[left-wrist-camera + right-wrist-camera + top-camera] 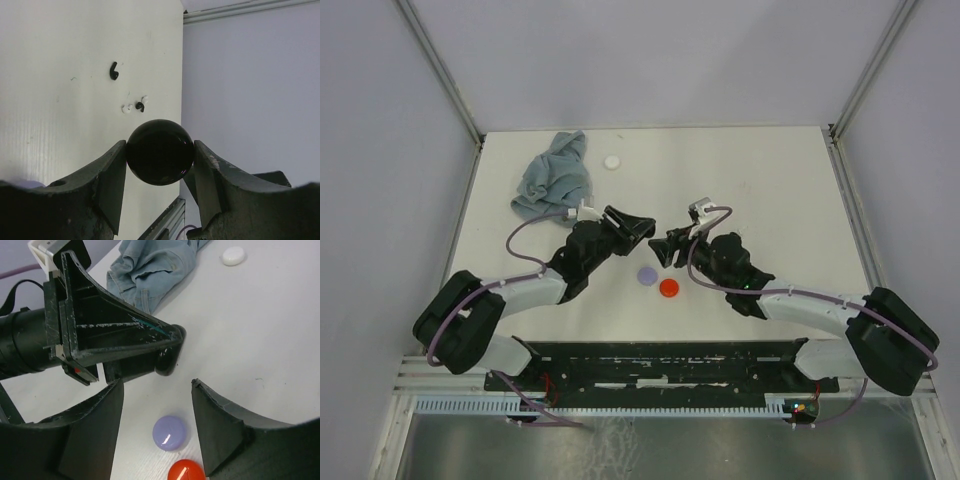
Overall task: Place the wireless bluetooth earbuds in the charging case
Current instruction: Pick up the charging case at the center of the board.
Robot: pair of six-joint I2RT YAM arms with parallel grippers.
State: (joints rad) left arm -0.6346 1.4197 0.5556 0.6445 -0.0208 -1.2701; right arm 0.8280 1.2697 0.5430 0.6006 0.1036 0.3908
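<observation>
White table (pixel 60 130): earbuds (pixel 135 106) beyond left hand (pixel 160 150) clamping black round case (pixel 160 162).

The left gripper (pixel 160 146) clamps a glossy round black case (pixel 160 159) between both fingers, one on each side. Beyond it on the white table (pixel 60 125) lie tiny earbud pieces (pixel 140 106): two black hooked bits and a few white ones.

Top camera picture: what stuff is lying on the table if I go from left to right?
Crumpled blue-grey cloth → small white round disc → lavender round disc → red round disc.
</observation>
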